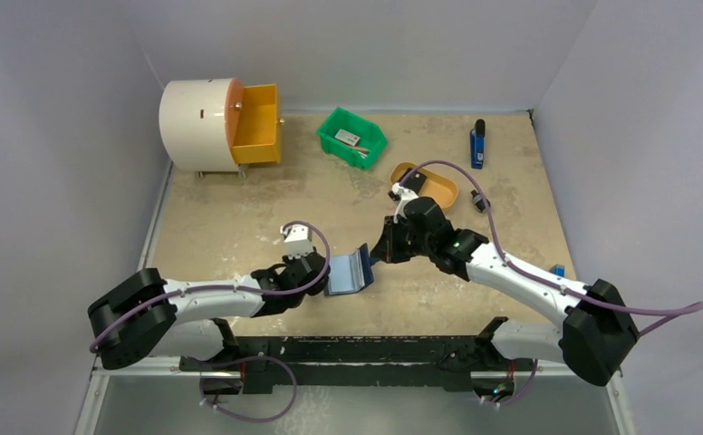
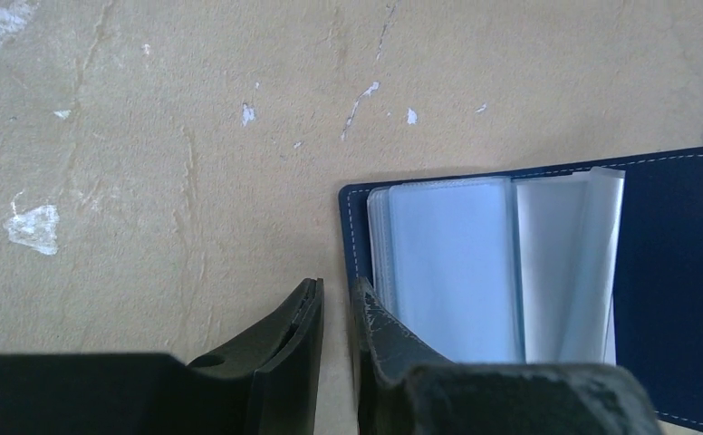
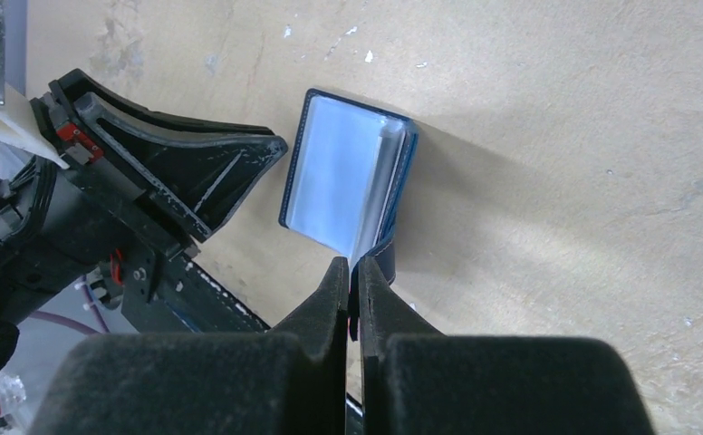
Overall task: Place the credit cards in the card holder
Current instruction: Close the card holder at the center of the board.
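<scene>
Card holder is lying open on the bench, roughly mid-bench toward the near side, right between the two claws. Clear sleeves fan out inside it. The right claw is pinched tight on the right cover and holds that flap tipped up. The left claw sits at the holder's left edge, jaws just a narrow gap apart with bare bench showing between them. One of its fingers hides a corner of the holder.

Farther back, the green bin has a pale flat piece in it. It's maybe a card, but too small to be sure. The orange dish to its right is half covered by the right wrist, with something dark inside. Far left there's a white drum with its orange drawer pulled out.
</scene>
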